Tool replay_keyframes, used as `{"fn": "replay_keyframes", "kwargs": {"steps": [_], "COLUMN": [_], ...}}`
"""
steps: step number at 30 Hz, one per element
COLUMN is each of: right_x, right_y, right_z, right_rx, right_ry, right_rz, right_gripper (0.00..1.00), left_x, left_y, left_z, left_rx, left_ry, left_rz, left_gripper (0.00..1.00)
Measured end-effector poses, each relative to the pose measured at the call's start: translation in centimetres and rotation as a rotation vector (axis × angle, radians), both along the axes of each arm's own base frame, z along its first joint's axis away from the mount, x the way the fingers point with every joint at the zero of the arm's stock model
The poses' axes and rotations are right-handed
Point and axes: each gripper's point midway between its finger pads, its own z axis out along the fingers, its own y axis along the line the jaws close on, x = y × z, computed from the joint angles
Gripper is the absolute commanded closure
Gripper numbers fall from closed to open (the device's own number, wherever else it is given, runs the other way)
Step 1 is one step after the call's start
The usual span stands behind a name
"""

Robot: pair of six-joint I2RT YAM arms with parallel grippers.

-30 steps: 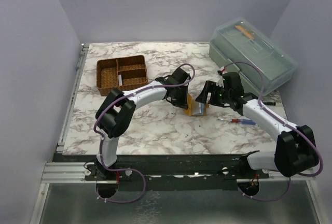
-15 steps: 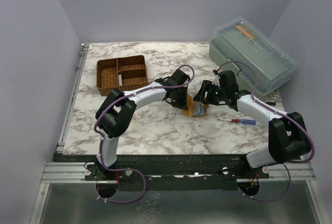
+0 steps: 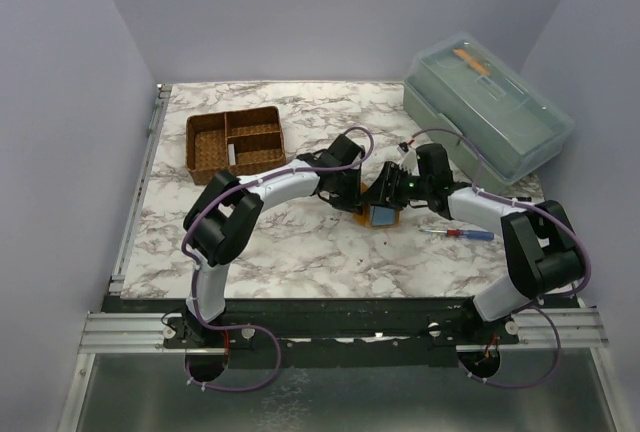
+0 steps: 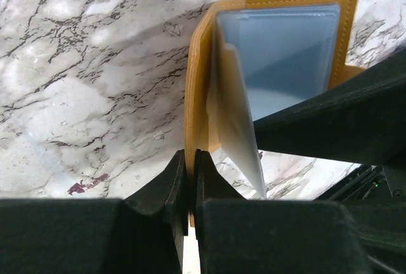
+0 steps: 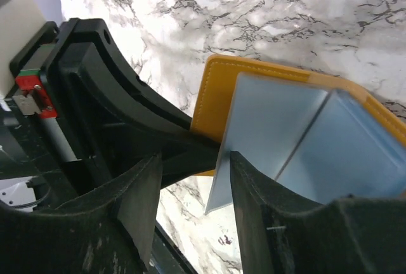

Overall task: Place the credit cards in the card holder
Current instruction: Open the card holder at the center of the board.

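Marbled white-grey tabletop [image 3: 290, 242], lilac walls [image 3: 340, 12]. Left fingers [image 4: 158, 198] pinched on wallet [image 4: 198, 96] edge; right fingers [image 5: 136, 204] apart, straddling blue inner sleeve.

Orange-tan leather wallet [image 4: 198, 90], stitched along the rim, held open at the middle of the desk [image 3: 300, 242], one flap pinched flat between the closed fingers of the left hand [image 4: 189, 163]. Inside, two thin pale blue sleeves [image 5: 266, 122] meeting in a V against the orange lining, one lower corner hanging between the spread fingers of the right hand [image 5: 195, 160].
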Motion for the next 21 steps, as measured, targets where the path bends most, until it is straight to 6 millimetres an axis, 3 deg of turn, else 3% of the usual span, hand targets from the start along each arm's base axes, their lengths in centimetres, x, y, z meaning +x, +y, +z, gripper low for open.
{"fn": "replay_keyframes", "kwargs": {"steps": [5, 13, 17, 21], "right_x": [0.1, -0.1, -0.1, 0.0], "right_y": [0.3, 0.7, 1.0, 1.6], "right_z": [-0.8, -2.1, -1.7, -1.0], "right_rx": [0.024, 0.052, 0.079, 0.123], "right_ry": [0.027, 0.075, 0.067, 0.04], "right_rz": [-0.009, -0.01, 0.012, 0.045], "right_gripper": [0.48, 0.52, 0.56, 0.56], "left_x": [0.0, -0.2, -0.7, -0.8], "left_y": [1.0, 4.3, 5.1, 6.1], "left_z": [-0.9, -0.7, 0.5, 2.8], "left_rx": [-0.011, -0.017, -0.04, -0.075], "left_ry": [0.022, 0.049, 0.039, -0.009], "left_rz": [0.016, 0.077, 0.082, 0.087], "left_gripper": [0.64, 0.31, 0.23, 0.25]}}
